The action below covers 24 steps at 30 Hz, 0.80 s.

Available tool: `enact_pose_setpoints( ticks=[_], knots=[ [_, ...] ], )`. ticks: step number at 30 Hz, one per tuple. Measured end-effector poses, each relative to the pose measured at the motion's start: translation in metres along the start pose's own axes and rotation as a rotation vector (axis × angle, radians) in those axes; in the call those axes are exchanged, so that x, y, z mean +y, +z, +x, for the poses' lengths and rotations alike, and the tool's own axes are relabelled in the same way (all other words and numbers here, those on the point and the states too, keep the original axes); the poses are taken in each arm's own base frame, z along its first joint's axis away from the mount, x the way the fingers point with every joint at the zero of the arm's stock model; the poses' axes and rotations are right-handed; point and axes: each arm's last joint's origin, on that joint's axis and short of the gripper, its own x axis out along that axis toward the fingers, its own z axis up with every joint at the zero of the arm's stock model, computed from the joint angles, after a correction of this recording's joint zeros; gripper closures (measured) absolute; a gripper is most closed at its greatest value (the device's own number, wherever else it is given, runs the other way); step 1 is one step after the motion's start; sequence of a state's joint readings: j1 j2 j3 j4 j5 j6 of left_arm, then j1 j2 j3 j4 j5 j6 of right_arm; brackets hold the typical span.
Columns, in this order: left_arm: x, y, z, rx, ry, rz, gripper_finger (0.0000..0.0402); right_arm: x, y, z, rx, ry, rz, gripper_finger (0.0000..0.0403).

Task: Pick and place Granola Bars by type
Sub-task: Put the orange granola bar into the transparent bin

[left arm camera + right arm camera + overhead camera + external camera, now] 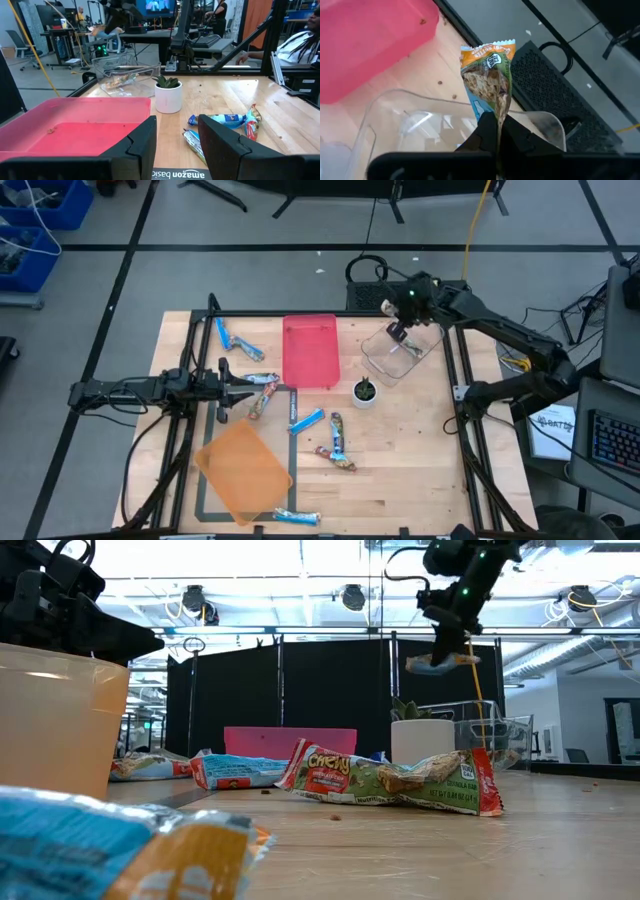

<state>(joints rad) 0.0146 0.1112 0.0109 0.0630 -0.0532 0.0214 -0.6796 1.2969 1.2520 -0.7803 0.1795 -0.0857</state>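
Observation:
My right gripper (pixel 401 331) hangs over the clear bin (pixel 400 352) at the table's far right, shut on a granola bar (pixel 487 75) with a green, orange and blue wrapper. That bar also shows in the low view (pixel 438 662) under the gripper (pixel 447 640). My left gripper (pixel 243 387) is open above the table's left middle, with the red tray (pixel 75 125) ahead of its fingers (pixel 175 142). Several other bars lie flat on the wood: blue ones (pixel 222 335) (pixel 305 420), multicoloured ones (pixel 337 460) (pixel 400 780). My right gripper pinches the bar between its two fingers by one end of the wrapper (pixel 498 114). The fingers come from above. The bar is lifted clear over the clear bin's rim (pixel 420 97), and its free end with the crimped seal (pixel 490 48) sticks out beyond the fingertips.
An orange tray (pixel 243 470) sits at the near left, the red tray (pixel 310 350) at the far middle. A small potted plant in a white cup (pixel 365 391) stands between the red tray and the clear bin. Black frame rails edge the table. A person sits beyond it (pixel 300 40).

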Motion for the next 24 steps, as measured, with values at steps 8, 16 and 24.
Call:
enact_pose_setpoints(
  ticks=[8,16,24],
  knots=[
    [0.0,0.0,0.0,0.0,0.0,0.0,0.0254,0.006,-0.02,0.028,0.031,-0.003,0.128,0.0403],
    [0.0,0.0,0.0,0.0,0.0,0.0,0.0254,0.014,-0.054,0.056,0.105,-0.004,0.195,0.0403],
    [0.0,0.0,0.0,0.0,0.0,0.0,0.0254,0.02,-0.075,0.074,0.102,-0.006,0.255,0.0403]
  ],
)
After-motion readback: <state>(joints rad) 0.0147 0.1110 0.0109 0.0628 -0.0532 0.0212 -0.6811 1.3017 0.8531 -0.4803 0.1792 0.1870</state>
